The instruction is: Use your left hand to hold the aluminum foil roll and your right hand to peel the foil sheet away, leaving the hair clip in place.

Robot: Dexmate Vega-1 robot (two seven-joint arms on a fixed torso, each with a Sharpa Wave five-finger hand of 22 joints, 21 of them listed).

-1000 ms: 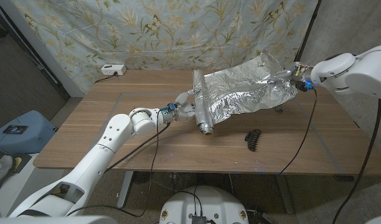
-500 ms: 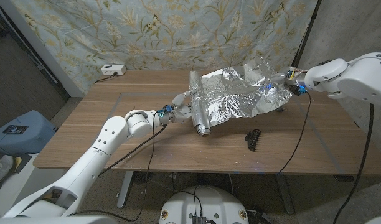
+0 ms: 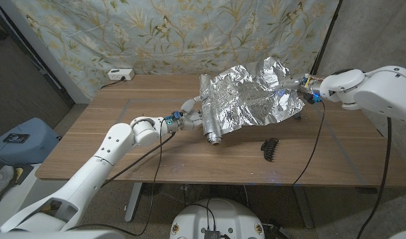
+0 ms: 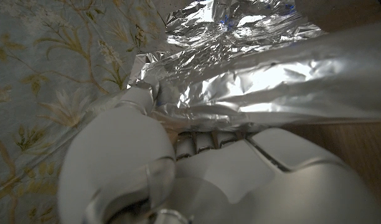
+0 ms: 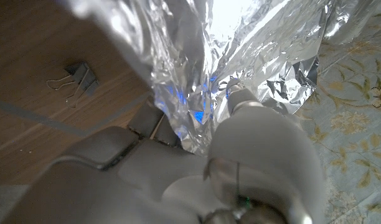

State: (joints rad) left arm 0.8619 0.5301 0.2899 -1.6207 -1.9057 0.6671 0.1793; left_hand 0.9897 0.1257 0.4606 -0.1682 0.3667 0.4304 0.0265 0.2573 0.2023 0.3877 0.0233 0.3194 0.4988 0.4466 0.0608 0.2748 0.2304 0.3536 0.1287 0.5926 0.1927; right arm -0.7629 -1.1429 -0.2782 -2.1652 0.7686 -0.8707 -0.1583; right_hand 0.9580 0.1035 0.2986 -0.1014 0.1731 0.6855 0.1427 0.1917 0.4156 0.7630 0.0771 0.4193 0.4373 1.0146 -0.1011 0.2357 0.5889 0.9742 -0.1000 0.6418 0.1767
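The aluminum foil roll [image 3: 210, 121] is held above the wooden table [image 3: 123, 153], its open end toward the front. My left hand [image 3: 190, 117] grips the roll from its left side; in the left wrist view my left hand [image 4: 197, 174] wraps against the roll [image 4: 290, 74]. The crumpled foil sheet [image 3: 253, 96] rises from the roll toward the right. My right hand [image 3: 293, 89] pinches the sheet's far right edge, above the table. In the right wrist view my right hand [image 5: 197, 168] holds the foil sheet [image 5: 197, 68]. The black hair clip [image 3: 270, 148] lies on the table in front of the sheet, apart from both hands.
A white power strip [image 3: 120, 74] sits at the table's back left corner. A small binder clip [image 5: 76, 75] lies on the wood near the foil. A floral cloth [image 3: 190, 33] hangs behind the table. A blue bin [image 3: 20, 141] stands on the floor at the left.
My right hand has moved left toward the roll with the sheet's edge in it, so the sheet has bunched up and risen. The left hand still holds the roll. The hair clip has not moved.
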